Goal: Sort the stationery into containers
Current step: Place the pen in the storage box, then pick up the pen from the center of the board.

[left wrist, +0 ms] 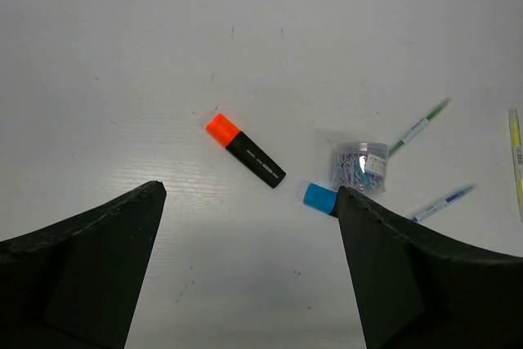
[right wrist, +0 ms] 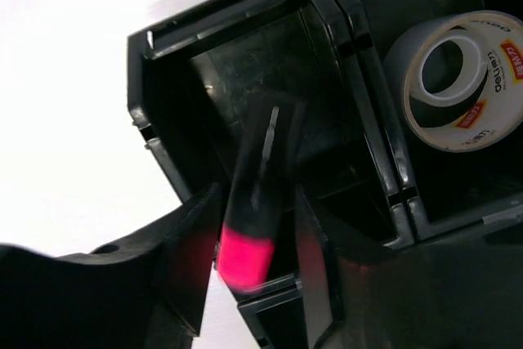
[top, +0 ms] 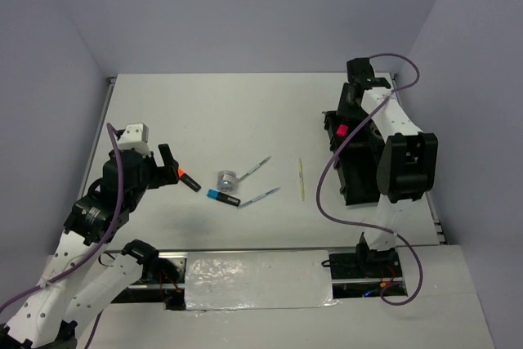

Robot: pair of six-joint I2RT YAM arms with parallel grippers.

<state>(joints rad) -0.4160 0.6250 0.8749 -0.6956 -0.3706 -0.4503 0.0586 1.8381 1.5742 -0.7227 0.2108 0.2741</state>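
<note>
My right gripper hovers over the black organiser tray. In the right wrist view its fingers stand slightly apart around a pink-capped highlighter, which is blurred and tilted into a tray compartment. A tape roll lies in the neighbouring compartment. My left gripper is open and empty just left of the orange-capped highlighter. The blue-capped highlighter, the small silver cylinder, two slim pens, one green and one blue, and a thin yellowish stick lie mid-table.
The tray stands at the right side of the white table, under the right arm. Grey walls close in the table at left, back and right. A raised rail runs along the table's near edge.
</note>
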